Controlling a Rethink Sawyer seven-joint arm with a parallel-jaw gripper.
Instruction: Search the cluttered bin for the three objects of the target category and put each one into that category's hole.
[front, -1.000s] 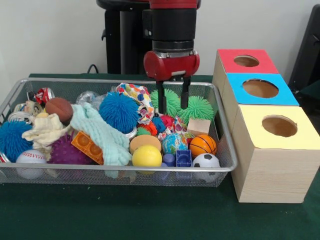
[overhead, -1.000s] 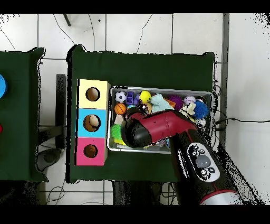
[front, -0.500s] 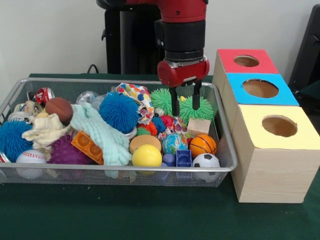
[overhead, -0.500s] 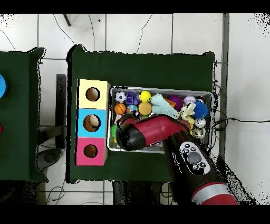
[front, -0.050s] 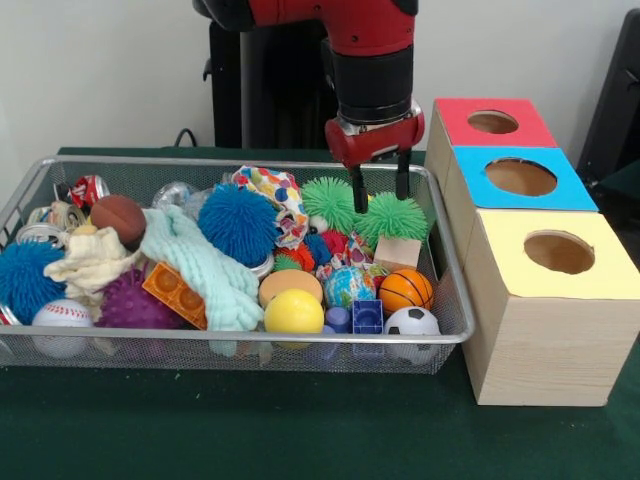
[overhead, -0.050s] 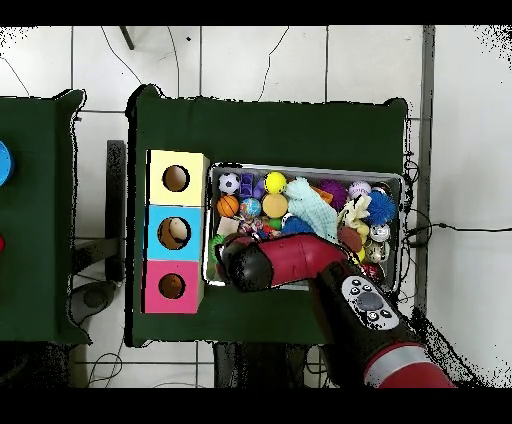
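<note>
In the front view, a wire bin (front, -0.050s: 445, 335) holds mixed toys: two green spiky balls (front, -0.050s: 329, 200) (front, -0.050s: 396, 215), a blue spiky ball (front, -0.050s: 238, 222), a small basketball (front, -0.050s: 405, 290), a soccer ball (front, -0.050s: 412, 322), a yellow ball (front, -0.050s: 294, 312) and a wooden block (front, -0.050s: 398, 250). My gripper (front, -0.050s: 380, 202) hangs open at the bin's back right, its fingers just above the right green spiky ball, with nothing between them. Right of the bin stand three boxes with holes: red (front, -0.050s: 492, 122), blue (front, -0.050s: 520, 177), yellow (front, -0.050s: 558, 252). In the overhead view the arm's head (overhead, -0.050s: 246, 265) hides the gripper.
The bin's left half holds a mint cloth (front, -0.050s: 200, 265), an orange brick (front, -0.050s: 175, 293), a brown football (front, -0.050s: 118, 217), a baseball (front, -0.050s: 62, 315), a purple spiky ball (front, -0.050s: 128, 303) and cans (front, -0.050s: 85, 190). In the overhead view the boxes (overhead, -0.050s: 176, 232) line the bin's left side.
The gripper has moved right and lowered slightly along the back of the bin, from over the left green spiky ball to over the right one, staying open.
</note>
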